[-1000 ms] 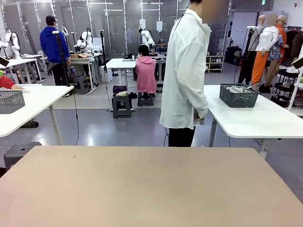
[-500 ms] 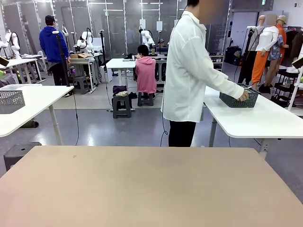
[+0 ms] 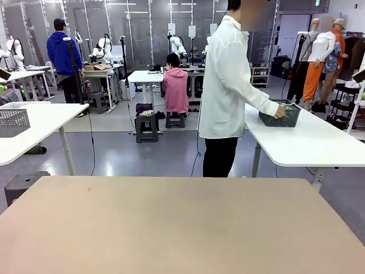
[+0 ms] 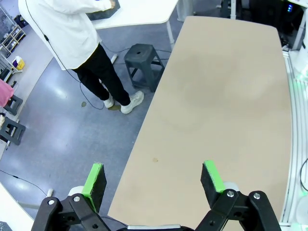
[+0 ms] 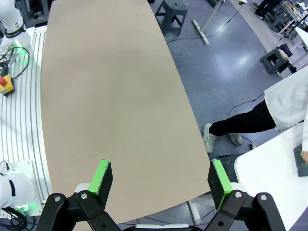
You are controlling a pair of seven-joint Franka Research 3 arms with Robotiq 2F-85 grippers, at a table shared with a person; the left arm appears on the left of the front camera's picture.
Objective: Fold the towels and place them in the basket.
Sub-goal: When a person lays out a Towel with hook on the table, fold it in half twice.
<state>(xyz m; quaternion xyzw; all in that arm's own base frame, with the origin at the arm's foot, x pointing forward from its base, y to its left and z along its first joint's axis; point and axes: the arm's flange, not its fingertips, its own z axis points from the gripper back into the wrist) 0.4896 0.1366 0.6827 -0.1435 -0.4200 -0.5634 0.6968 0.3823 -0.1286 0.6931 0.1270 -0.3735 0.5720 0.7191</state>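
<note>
The dark grey mesh basket (image 3: 288, 120) stands on a white side table (image 3: 308, 145) beyond my beige table (image 3: 182, 228). A person in a white coat (image 3: 228, 80) holds its near rim with one hand. A bit of pale cloth shows over its rim; I cannot tell whether it is the towels. The basket also shows in the left wrist view (image 4: 98, 14) and at the right wrist view's edge (image 5: 299, 168). My left gripper (image 4: 154, 178) hangs open above the beige table's left edge. My right gripper (image 5: 161, 177) is open too, high over the same bare tabletop.
A paler perforated basket (image 3: 12, 121) stands on another white table at the far left. A dark stool (image 4: 141, 53) stands on the floor between my table and the side table. Cables lie on the floor near the person's feet.
The person has turned to the side table, reached out and taken hold of the basket, pulling it a little toward themselves. Neither gripper has changed.
</note>
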